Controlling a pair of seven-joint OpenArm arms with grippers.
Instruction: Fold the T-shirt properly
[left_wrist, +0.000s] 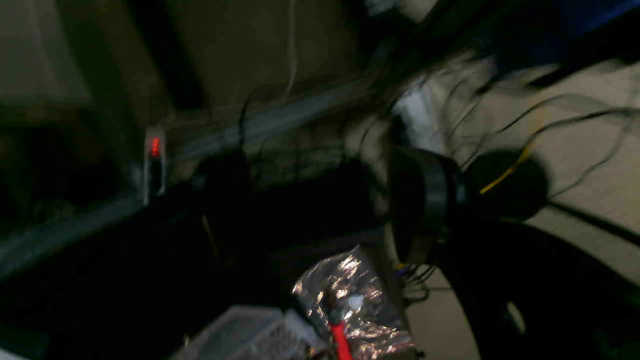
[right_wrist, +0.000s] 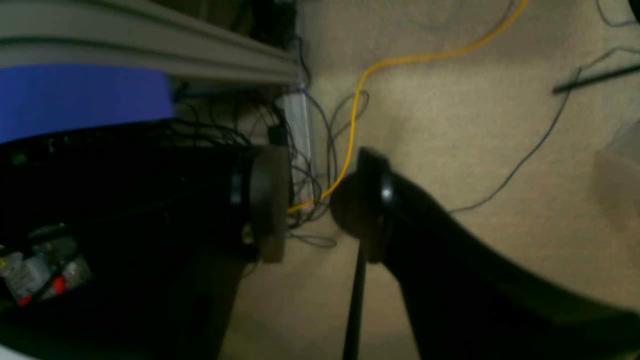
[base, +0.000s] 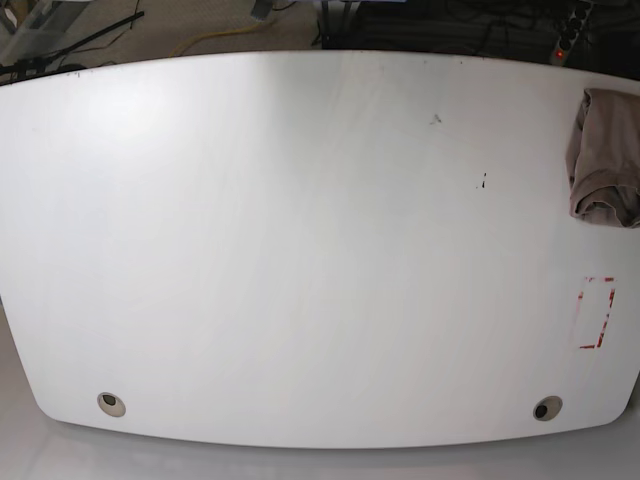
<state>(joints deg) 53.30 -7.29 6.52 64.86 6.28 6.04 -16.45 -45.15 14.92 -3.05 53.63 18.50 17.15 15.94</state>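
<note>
the t-shirt (base: 605, 155) lies folded in a compact bundle at the far right edge of the white desk (base: 300, 250), partly cut off by the base view's border. just nearer than it, along the same right edge, a red dashed rectangle (base: 597, 312) is marked on the desk surface. two small dark specks sit on the desk left of the garment, and two round holes (base: 112, 404) show near the near corners. neither arm appears in the base view.

the right wrist view looks down at beige carpet (right_wrist: 475, 125) beside the desk. the right end effector (right_wrist: 320, 200) has its two round pads apart with a clear gap between them and nothing held; a yellow cable (right_wrist: 380, 65) on the floor runs through the gap behind them. a blue panel (right_wrist: 80, 97) sits under a grey metal rail at the left.

the left wrist view is dark and blurred. the round base of a stand on the floor shows as a dark disc; i cannot tell whether the left end effector's jaws are apart or together. a crumpled foil wrapper (left_wrist: 350, 295) and a small red light (left_wrist: 155, 146) are visible.
</note>
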